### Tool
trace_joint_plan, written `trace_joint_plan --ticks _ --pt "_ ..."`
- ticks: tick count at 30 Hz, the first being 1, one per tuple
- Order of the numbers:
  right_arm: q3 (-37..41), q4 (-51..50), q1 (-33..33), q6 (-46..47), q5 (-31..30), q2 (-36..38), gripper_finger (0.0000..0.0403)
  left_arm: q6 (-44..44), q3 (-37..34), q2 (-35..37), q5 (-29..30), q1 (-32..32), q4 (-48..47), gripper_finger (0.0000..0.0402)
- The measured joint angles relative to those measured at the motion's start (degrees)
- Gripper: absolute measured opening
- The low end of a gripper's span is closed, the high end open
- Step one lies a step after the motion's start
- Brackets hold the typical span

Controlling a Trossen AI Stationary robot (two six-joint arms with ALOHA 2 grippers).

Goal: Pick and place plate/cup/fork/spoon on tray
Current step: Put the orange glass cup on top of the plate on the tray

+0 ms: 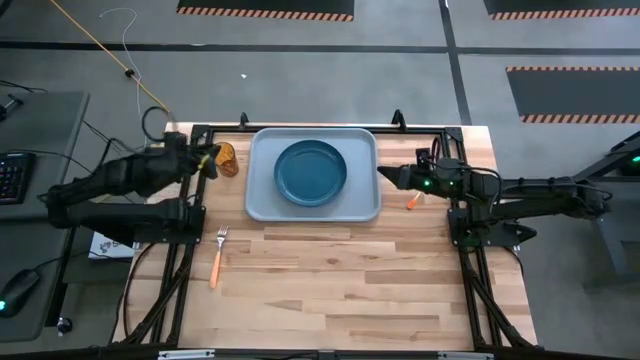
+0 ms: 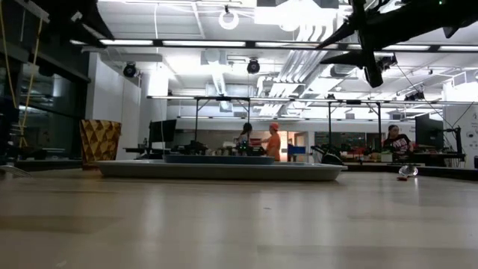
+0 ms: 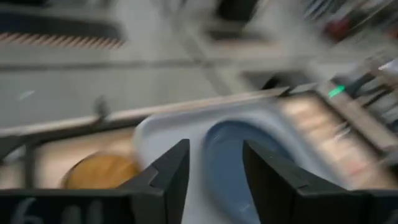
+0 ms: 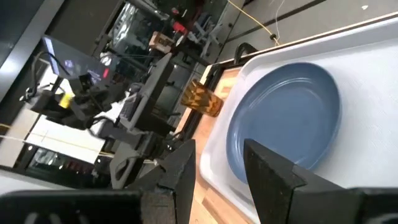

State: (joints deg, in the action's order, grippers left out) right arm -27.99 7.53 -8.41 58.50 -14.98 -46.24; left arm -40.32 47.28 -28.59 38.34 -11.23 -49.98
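Note:
The dark blue plate point(image 1: 311, 172) lies flat in the pale grey-blue tray point(image 1: 262, 205) at the table's far middle. The amber cup point(image 1: 227, 158) stands upright on the table just left of the tray. My left gripper point(image 1: 210, 160) is open beside the cup; in the left wrist view the cup point(image 3: 102, 171) lies outside the fingers. The fork point(image 1: 217, 255) lies on the table, nearer than the tray's left end. The spoon point(image 1: 412, 201) lies on the table by the tray's right edge, partly under my right arm. My right gripper point(image 1: 383, 176) is open and empty above that edge, pointing at the plate point(image 4: 286, 118).
The dark arm frames run along the table's left and right sides point(image 1: 185, 215). Bare wood fills the table's near half point(image 1: 330, 290). Beyond the table's far edge, people stand at benches in the room point(image 2: 272, 142).

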Motion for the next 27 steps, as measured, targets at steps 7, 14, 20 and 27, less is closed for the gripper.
trace_joint_plan --ticks 7,14,20,27 --pt "0.00 0.46 -0.61 1.05 0.15 -1.39 0.0126 2.35 2.06 -11.64 -10.13 -11.76 -6.50 0.0176" --pt "0.00 0.46 -0.61 1.06 0.53 -1.37 0.0126 8.55 2.04 -23.43 -27.24 -27.95 -6.39 0.0190" --pt "0.00 0.46 -0.61 0.58 1.81 -1.37 0.0126 11.66 2.04 -31.33 -35.96 -37.41 -6.32 0.0191" --pt "0.00 0.21 -0.61 -0.74 1.88 -1.37 0.0126 14.82 2.04 -36.40 -36.34 -40.67 -6.27 0.0191"
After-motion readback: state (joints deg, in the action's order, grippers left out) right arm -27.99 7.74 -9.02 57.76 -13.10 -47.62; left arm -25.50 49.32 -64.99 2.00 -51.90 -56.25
